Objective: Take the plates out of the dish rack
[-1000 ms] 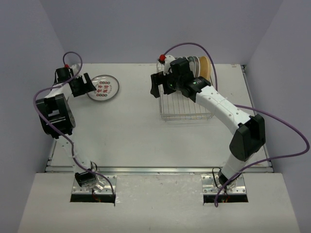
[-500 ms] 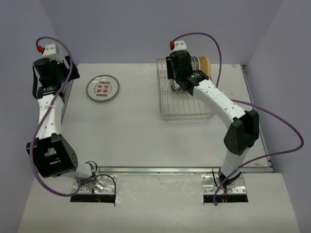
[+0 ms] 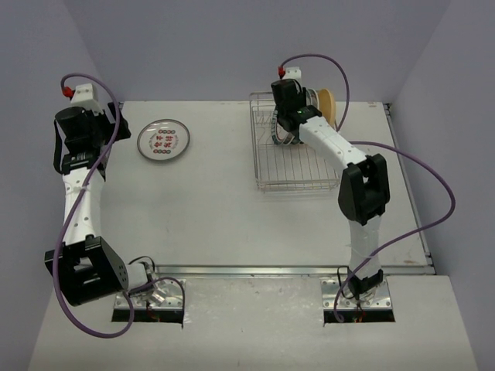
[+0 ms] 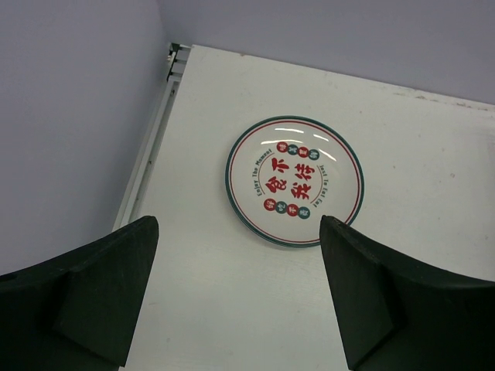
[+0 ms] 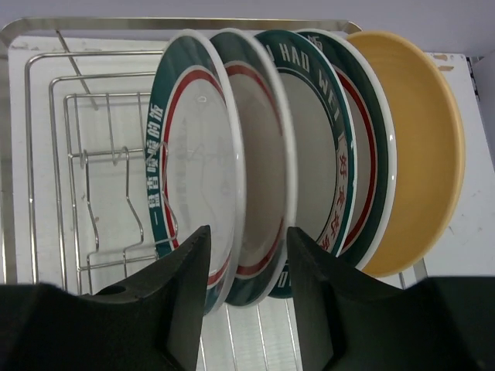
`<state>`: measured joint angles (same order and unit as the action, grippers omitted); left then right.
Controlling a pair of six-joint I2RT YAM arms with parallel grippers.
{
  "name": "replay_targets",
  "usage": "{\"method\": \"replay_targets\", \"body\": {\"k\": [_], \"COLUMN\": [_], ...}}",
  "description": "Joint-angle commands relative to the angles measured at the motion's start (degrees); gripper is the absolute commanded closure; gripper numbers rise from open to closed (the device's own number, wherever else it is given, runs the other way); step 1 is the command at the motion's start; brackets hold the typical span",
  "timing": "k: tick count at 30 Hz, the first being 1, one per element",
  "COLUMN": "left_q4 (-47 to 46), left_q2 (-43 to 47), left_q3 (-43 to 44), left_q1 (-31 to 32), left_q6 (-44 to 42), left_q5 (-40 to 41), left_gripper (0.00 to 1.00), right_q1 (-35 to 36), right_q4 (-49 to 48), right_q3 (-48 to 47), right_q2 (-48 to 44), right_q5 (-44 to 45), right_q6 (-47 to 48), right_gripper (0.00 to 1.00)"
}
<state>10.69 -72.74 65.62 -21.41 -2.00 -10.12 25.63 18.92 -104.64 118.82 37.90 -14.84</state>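
The dish rack (image 3: pixel 298 174) stands at the back right of the table. Several plates stand upright in its far end: teal-rimmed ones (image 5: pixel 201 147) and a tan-yellow plate (image 5: pixel 418 139) at the rear. My right gripper (image 5: pixel 249 267) reaches down over them. Its fingers (image 5: pixel 186 301) straddle the lower rims of the two front plates, one finger against each, and those plates stand in the slots. One plate with red characters (image 4: pixel 295 181) lies flat on the table at the back left. My left gripper (image 4: pixel 238 226) hangs open above the table to the left of that plate, holding nothing.
The near half of the rack (image 5: pixel 77 154) shows only bare wire and slot prongs. Purple walls close the table (image 3: pixel 232 209) on the left, back and right. A metal rail (image 4: pixel 151 147) runs along the table's left edge beside the flat plate.
My left arm has lifted and drawn back to the left, away from the flat plate. My right gripper has moved to the rack's far end and its jaws have narrowed around the front plates.
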Motion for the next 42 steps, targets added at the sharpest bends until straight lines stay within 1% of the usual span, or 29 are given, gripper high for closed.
{"method": "replay_targets", "body": {"k": [1, 5, 9, 15, 24, 28, 33, 38, 42], "left_q4": [-1.7, -1.8, -1.8, -1.8, -2.0, -1.7, -1.6, -1.5, -1.5], "left_q2": [2.4, 2.0, 1.7, 1.5, 1.2, 1.3, 1.5, 1.7, 1.8], "left_q3": [0.0, 0.0, -0.1, -0.7, -0.8, -0.5, -0.4, -0.4, -0.5], "left_q1": [0.2, 0.2, 0.2, 0.3, 0.8, 0.8, 1.1, 1.1, 1.1], "left_q6": [-0.8, -0.6, -0.6, -0.6, 0.6, 0.7, 0.7, 0.3, -0.1], "left_q5": [-0.9, -1.1, -1.0, -1.0, -1.7, -1.7, -1.7, -1.5, -1.1], "left_gripper": [0.17, 0.17, 0.17, 0.16, 0.16, 0.16, 0.16, 0.16, 0.16], "right_q1": [-1.1, -1.8, -2.3, -2.3, -1.5, -0.3, 1.2, 1.4, 1.4], "right_q4": [-2.1, -2.1, -1.1, 0.1, -1.2, -2.8, -2.8, -1.5, -1.5], "right_q3": [-3.1, -3.1, -4.2, -5.2, -4.4, -2.4, -2.5, -4.9, -6.0], "right_q2": [0.8, 2.2, 3.9, 3.6, -1.0, -5.0, -6.7, -4.6, -2.8], "right_q5": [-0.4, -2.5, -4.1, -4.0, -0.7, -0.5, -1.4, -1.5, -1.3], "right_q6": [-1.4, -3.0, -5.1, -6.1, -3.7, -2.6, -3.3, -4.0, -4.0], "right_gripper": [0.55, 0.56, 0.6, 0.61, 0.43, 0.42, 0.42, 0.45, 0.45]}}
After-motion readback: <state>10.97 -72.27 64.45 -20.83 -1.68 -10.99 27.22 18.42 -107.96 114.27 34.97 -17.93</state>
